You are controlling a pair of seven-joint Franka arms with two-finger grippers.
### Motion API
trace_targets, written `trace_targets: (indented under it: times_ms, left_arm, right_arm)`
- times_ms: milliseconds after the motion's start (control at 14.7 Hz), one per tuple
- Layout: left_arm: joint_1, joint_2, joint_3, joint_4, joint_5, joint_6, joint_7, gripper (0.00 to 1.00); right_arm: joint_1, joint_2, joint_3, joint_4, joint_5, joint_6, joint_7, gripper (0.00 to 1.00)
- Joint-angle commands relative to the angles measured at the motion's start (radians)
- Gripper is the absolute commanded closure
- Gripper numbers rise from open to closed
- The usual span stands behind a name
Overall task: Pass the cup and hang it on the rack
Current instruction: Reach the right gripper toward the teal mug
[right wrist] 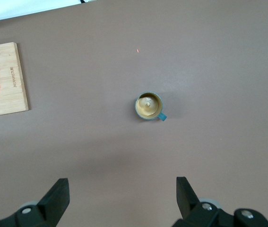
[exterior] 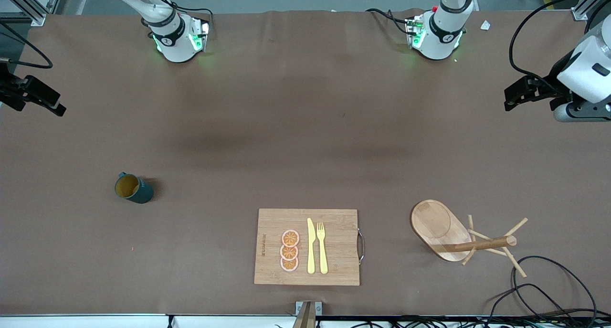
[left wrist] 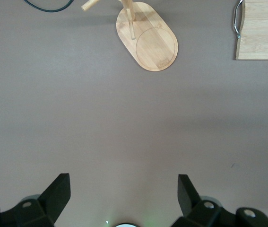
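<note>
The dark teal cup (exterior: pixel 133 188) with a tan inside stands upright on the brown table toward the right arm's end. It also shows in the right wrist view (right wrist: pixel 149 106), with its handle on one side. The wooden rack (exterior: pixel 453 232) stands toward the left arm's end, near the front camera. Its oval base and post show in the left wrist view (left wrist: pixel 148 42). My right gripper (exterior: pixel 33 99) is open and empty, high over the table's end and well away from the cup. My left gripper (exterior: pixel 513 96) is open and empty, high over its end and well away from the rack.
A wooden cutting board (exterior: pixel 334 223) with a metal handle lies between the cup and the rack, near the front camera. It holds a yellow knife (exterior: pixel 310 247), a yellow fork (exterior: pixel 322 247) and three orange slices (exterior: pixel 289 250). Black cables (exterior: pixel 539 290) lie beside the rack.
</note>
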Motion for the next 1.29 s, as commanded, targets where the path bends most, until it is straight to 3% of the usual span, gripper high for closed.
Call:
trace_targets:
  times_ms: [0,340,612,1020,1224]
  left_arm:
    - [0.002,0.007,0.001,0.023,-0.004,-0.02,0.016,0.0]
    - [0.008,0.01,0.005,0.023,-0.006,-0.018,0.019,0.0]
    - [0.01,0.012,0.011,0.023,-0.007,-0.018,0.019,0.0]
    - [0.01,0.019,0.011,0.025,-0.02,-0.018,0.019,0.0]
    - [0.011,0.019,0.011,0.025,-0.02,-0.017,0.021,0.0]
  right_arm:
    - [-0.007,-0.025,0.003,-0.017,0.0,-0.005,0.013,0.0]
    - [-0.024,0.009,0.0,-0.017,0.004,-0.003,-0.002,0.0]
    - [-0.034,0.177,0.001,-0.023,0.014,0.013,-0.03,0.0]
    - [-0.026,0.452,0.003,-0.035,0.054,0.248,-0.036,0.0]
    - [-0.021,0.532,0.003,-0.039,0.043,0.343,-0.036,0.0]
